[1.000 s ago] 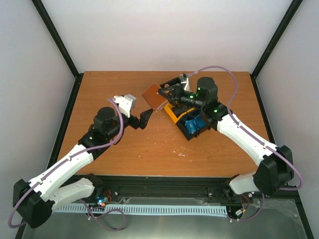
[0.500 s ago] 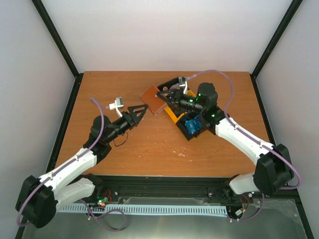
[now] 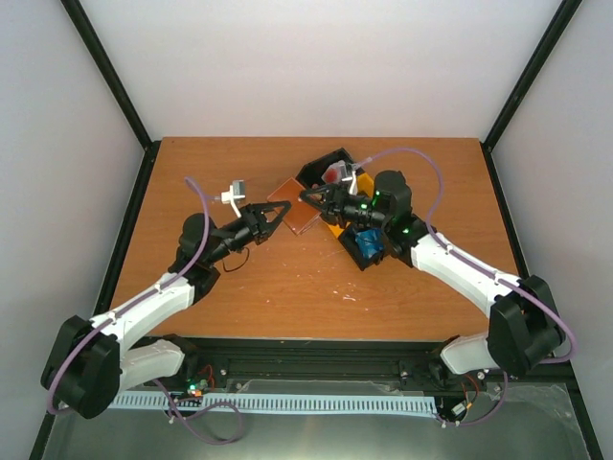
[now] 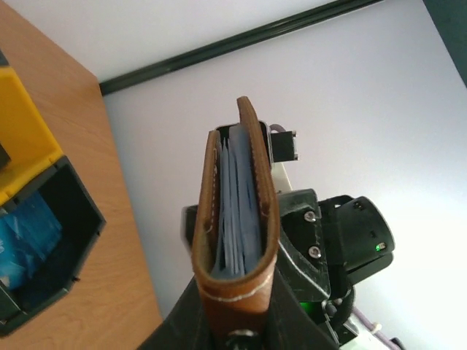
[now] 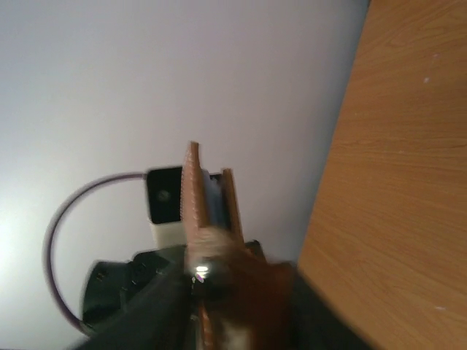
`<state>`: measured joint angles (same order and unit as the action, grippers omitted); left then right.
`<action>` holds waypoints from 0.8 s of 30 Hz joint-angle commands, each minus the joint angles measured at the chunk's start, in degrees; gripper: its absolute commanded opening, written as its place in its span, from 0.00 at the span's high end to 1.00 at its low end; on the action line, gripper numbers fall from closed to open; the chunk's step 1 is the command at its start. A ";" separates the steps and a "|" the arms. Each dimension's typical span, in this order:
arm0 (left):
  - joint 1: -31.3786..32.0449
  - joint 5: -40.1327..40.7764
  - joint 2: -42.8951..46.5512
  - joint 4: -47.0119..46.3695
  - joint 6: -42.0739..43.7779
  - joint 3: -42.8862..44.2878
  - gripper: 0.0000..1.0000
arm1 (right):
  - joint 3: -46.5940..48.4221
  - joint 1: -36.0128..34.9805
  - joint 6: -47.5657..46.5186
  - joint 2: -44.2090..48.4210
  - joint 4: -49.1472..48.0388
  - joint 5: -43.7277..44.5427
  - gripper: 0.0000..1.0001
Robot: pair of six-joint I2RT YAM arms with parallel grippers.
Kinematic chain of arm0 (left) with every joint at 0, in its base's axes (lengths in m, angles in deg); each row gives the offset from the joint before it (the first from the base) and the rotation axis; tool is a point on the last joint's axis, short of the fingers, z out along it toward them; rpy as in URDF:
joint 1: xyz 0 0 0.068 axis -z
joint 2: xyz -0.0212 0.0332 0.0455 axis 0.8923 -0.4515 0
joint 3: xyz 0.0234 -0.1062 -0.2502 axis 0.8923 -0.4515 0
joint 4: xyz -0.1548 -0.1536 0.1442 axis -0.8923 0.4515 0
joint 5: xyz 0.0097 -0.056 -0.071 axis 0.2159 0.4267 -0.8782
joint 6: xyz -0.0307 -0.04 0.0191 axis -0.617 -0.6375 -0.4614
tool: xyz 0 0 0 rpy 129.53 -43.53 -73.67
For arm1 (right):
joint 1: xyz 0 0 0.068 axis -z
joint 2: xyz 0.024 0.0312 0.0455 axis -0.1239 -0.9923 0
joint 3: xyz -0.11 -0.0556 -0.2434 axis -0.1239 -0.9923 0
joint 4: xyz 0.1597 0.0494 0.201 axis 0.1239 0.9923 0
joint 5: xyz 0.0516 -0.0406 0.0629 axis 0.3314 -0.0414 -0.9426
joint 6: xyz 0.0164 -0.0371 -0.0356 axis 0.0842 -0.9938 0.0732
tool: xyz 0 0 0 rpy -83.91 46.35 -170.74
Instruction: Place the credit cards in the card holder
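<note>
The brown card holder (image 3: 305,218) hangs above the table's middle between both grippers. My left gripper (image 3: 284,211) is shut on its near edge. In the left wrist view the card holder (image 4: 237,288) stands edge-on with pale blue-grey leaves between its covers, clamped at the bottom by the left gripper (image 4: 237,332). My right gripper (image 3: 312,198) flanks the far edge. In the blurred right wrist view the right gripper (image 5: 237,292) has its jaws wider than the card holder (image 5: 193,208). A crumpled blue plastic packet lies in the tray.
The black-and-yellow tray (image 3: 333,222) lies right of centre under the right arm, and the tray's (image 4: 22,138) yellow wall shows at left in the left wrist view. A black compartment (image 3: 321,171) lies behind it. Black frame posts (image 3: 115,86) rise at the back corners.
My left gripper reached right to the card holder and shut on it. The right gripper's jaws have spread, and the holder has come down a little toward the table.
</note>
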<state>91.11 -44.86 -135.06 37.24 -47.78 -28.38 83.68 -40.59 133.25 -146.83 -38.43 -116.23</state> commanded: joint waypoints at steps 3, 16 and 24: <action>-1.90 -5.98 0.13 12.51 8.06 2.41 0.99 | -4.20 -0.15 -12.77 6.00 11.81 6.64 0.42; -4.21 -24.42 -20.37 34.79 33.99 8.22 0.99 | -9.56 0.87 -29.91 5.04 34.42 18.30 0.33; -4.21 -25.43 -33.97 34.84 41.01 12.63 0.99 | 0.00 -3.97 -30.43 -7.17 48.93 26.62 0.40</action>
<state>87.26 -67.35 -166.19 72.15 -13.14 -20.10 77.60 -41.66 104.60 -148.73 0.59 -96.58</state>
